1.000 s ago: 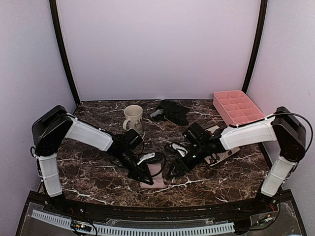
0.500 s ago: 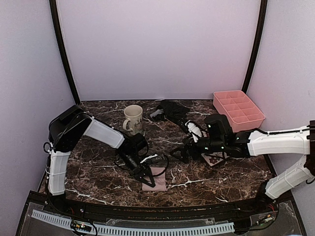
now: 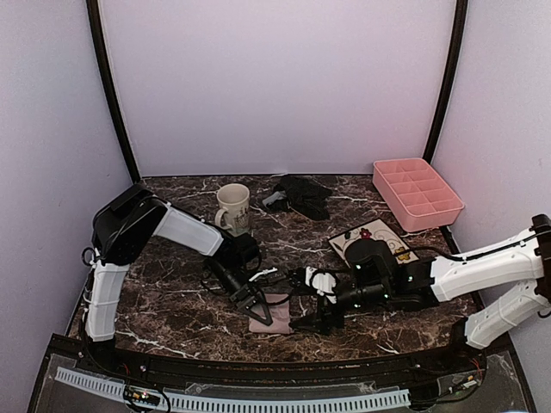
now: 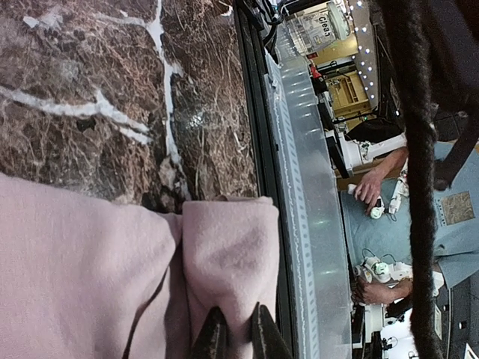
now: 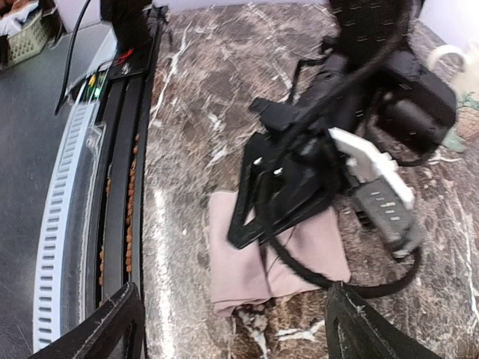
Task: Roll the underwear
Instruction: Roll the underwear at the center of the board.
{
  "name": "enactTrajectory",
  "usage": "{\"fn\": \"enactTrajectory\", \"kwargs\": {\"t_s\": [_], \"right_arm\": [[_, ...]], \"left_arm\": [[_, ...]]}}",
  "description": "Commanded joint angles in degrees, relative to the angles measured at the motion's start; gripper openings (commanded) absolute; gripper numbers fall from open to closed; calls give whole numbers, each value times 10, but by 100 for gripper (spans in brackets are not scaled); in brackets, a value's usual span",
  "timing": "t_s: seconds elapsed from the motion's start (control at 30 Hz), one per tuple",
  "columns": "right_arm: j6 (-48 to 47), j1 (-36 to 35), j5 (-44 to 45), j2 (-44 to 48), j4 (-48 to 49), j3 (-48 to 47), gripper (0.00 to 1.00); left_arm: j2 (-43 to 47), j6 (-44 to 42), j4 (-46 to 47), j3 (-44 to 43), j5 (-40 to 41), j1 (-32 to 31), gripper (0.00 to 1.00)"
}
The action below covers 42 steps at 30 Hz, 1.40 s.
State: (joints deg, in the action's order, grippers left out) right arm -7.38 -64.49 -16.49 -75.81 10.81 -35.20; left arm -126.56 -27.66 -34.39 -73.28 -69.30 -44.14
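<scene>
The pale pink underwear (image 3: 274, 315) lies partly folded near the table's front edge, a rolled fold (image 4: 228, 254) at its near side. My left gripper (image 3: 256, 306) is shut, pinching that fold between its fingertips (image 4: 212, 338). Just right of the cloth, my right gripper (image 3: 308, 324) hovers with its jaws wide open and nothing between them. In the right wrist view the pink underwear (image 5: 243, 265) sits ahead of the open fingers (image 5: 112, 323), with the left gripper (image 5: 254, 217) lying across it. The black underwear (image 3: 301, 194) is crumpled at the back middle.
A cream mug (image 3: 233, 206) stands behind the left arm. A flowered white plate (image 3: 376, 237) lies behind the right arm's wrist, and a pink divided tray (image 3: 417, 191) sits at the back right. The table's front rail (image 3: 258, 379) runs close to the pink cloth.
My right arm pulled back toward the plate, then swung forward beside the pink underwear, its jaws now wide open. The left gripper kept its hold and barely moved.
</scene>
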Motion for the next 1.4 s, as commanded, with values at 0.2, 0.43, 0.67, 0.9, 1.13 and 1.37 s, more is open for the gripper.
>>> {"fn": "enactTrajectory", "kwargs": {"t_s": [0.2, 0.43, 0.67, 0.9, 1.13, 1.37], "right_arm": [[-124, -42, 45, -138, 97, -33, 64], [-162, -44, 68, -195, 108, -56, 57], [-167, -44, 55, -246, 104, -69, 47], [-147, -45, 63, -261, 84, -71, 14], [-110, -46, 31, -257, 13, -95, 0], [-31, -38, -7, -289, -113, -158, 0]], "left_arm": [[-61, -15, 2, 26, 69, 7, 1], [-61, -11, 11, 32, 69, 8, 1], [-61, -9, 14, 33, 73, 8, 3], [-55, -11, 13, 30, 75, 9, 9], [38, 22, 30, 30, 118, 41, 44], [268, 124, 168, 102, 256, 155, 60]]}}
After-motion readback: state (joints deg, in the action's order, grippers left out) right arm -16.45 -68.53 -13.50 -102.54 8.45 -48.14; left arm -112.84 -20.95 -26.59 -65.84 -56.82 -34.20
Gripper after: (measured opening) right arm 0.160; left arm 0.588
